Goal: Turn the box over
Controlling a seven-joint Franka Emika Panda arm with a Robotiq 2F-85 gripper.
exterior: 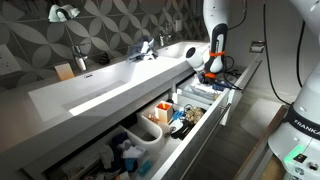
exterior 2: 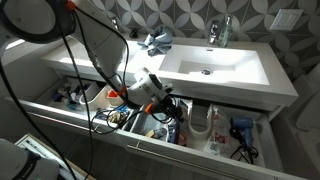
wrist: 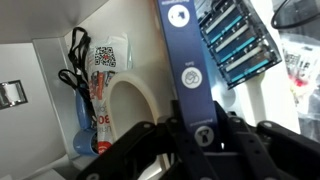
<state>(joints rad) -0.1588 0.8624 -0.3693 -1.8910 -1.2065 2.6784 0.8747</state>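
- The gripper [wrist: 200,130] is pinching the box [wrist: 186,60]. The jaws are pressing on the carton's lower end from both sides, so the hand is neither spread nor fully pressed together.
- The box is standing on edge, with its narrow dark-blue side and white round marks facing the wrist camera. This posture is judged to be the midpoint of the turn-over; the flip is not yet completed.
- The box is down inside the open drawer [exterior 2: 150,150], beside a white U-shaped divider [wrist: 135,100] and beside a pack of razor cartridges [wrist: 235,40]. Whether it is touching anything beneath cannot be told.
- In both exterior views the gripper [exterior: 212,70] [exterior 2: 150,97] is reaching down into the drawer. The box is too small to make out there.
- The drawer is sitting under a long white basin [exterior: 100,85] and is holding crowded toiletries, so free landing space is looking scarce.
- The room is appearing as a bathroom: a tap [exterior 2: 158,42] and a grey geometric-tiled wall [exterior: 110,20] are standing behind the basin.
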